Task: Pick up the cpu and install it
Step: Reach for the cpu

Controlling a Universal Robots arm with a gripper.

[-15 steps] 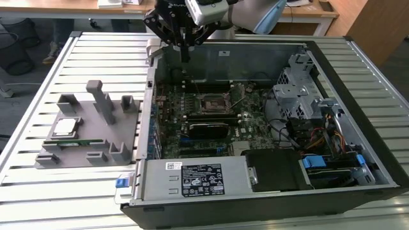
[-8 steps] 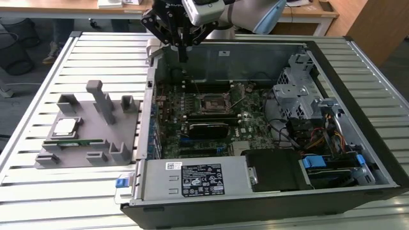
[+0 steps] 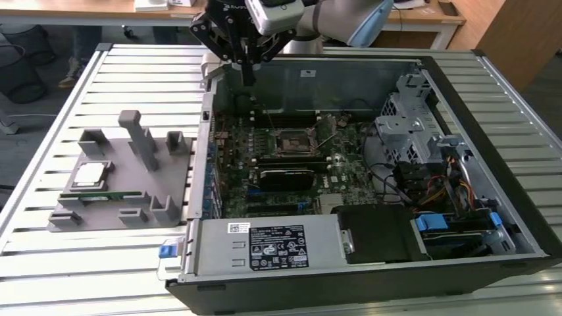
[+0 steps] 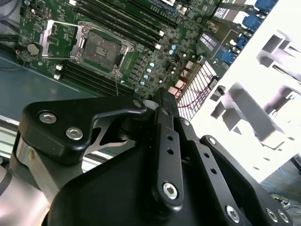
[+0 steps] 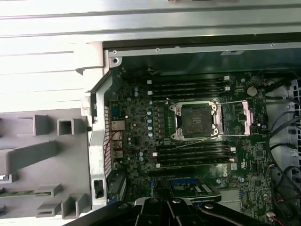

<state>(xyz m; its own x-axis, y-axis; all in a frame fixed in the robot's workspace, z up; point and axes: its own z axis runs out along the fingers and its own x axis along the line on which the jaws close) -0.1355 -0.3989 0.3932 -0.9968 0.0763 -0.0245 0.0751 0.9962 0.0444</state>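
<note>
While hanging above the far corner of the open computer case, on the exterior view's left, grips nothing with the claw. Fingers shut together into one narrow black tip, bare, touching no part of the case. Points straight down from a pale arm that reaches in from the far edge of the exterior view, wrist upright, tip just inside the case's far wall. Looks down, in both wrist views, on the green board and its square metal-framed socket, well apart from the tip.

Stands well apart, too, from the cpu: a flat silvery square outside the case, seated on a grey holder on the exterior view's left. Just beside it on the same holder, toward the near edge, a long green memory stick standing on its long edge.

Under case and holder alike, a table of pale metal slats. Beyond the table, wooden desks along the back and a dark wire bin on the floor.
</note>
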